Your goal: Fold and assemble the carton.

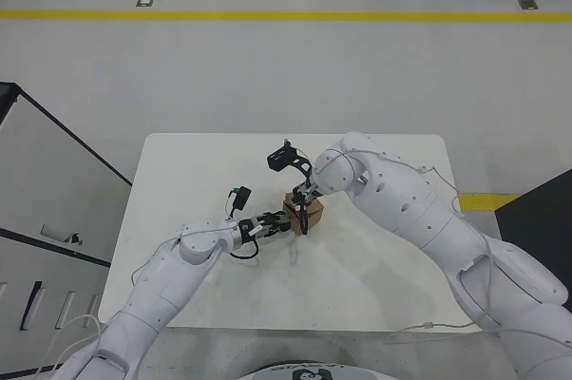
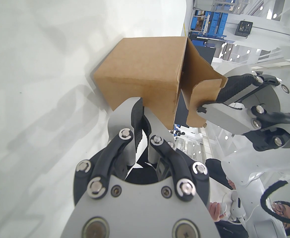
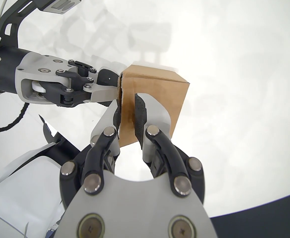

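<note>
Arms, top view: left arm (image 1: 200,245) and right arm (image 1: 400,199) meet over the middle of the white desk (image 1: 381,275), one on each side of the carton.
Carton, top view: small brown carton (image 1: 305,211) sits on the desk near its middle, between the left jaws and the right jaws.
Near jaws, left wrist view: left jaws are closed on nothing, tips against the side of the carton (image 2: 145,68); the dark pads are shut together with no cardboard between them.
Carton, left wrist view: folded into a box shape with one end open; a loose flap (image 2: 199,85) with a notched edge stands out from that end.
Far grip, left wrist view: right jaws are clamped on the outer edge of the flap.
Desk, left wrist view: white surface (image 2: 35,75) lies against the carton.
Near grip, right wrist view: right jaws are closed on a cardboard panel of the carton (image 3: 159,92), one pad on each face.
Far jaws, right wrist view: shut left jaws rest against the carton's side, just beside the right jaws.
Desk, right wrist view: white surface (image 3: 234,50) lies behind the carton.
</note>
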Controlling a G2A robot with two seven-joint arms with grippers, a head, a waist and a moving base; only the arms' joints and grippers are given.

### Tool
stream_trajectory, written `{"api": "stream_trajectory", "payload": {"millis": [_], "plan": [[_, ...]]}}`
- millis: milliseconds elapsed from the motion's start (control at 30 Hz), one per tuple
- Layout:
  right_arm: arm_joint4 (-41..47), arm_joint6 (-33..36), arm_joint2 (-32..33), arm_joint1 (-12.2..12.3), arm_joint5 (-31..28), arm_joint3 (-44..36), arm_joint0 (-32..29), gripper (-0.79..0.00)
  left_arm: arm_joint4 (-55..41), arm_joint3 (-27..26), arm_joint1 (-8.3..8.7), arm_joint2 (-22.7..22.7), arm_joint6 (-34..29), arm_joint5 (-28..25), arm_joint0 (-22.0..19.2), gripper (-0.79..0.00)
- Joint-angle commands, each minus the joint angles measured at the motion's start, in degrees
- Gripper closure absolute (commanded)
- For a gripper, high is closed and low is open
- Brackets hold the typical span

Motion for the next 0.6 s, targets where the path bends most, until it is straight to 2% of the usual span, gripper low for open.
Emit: {"api": "stream_trajectory", "payload": {"millis": [0, 200, 433, 567], "plan": [[-0.3, 0.1, -0.3, -0.3, -0.2, 0.3, 0.1, -0.123, 0.0, 0.0, 0.0, 0.0, 0.0, 0.0, 0.0, 0.0], [-1.0, -0.1, -0.8, -1.0, -0.1, 1.4, 0.4, -0.129, 0.0, 0.0, 0.0, 0.0, 0.0, 0.0, 0.0, 0.0], [-2.1, -0.4, -1.1, -1.7, -0.2, 2.2, 0.7, -0.095, 0.0, 0.0, 0.0, 0.0, 0.0, 0.0, 0.0, 0.0], [-3.1, -0.3, -1.0, -2.0, -0.1, 2.2, 0.9, -0.16, 0.0, 0.0, 0.0, 0.0, 0.0, 0.0, 0.0, 0.0]]}}
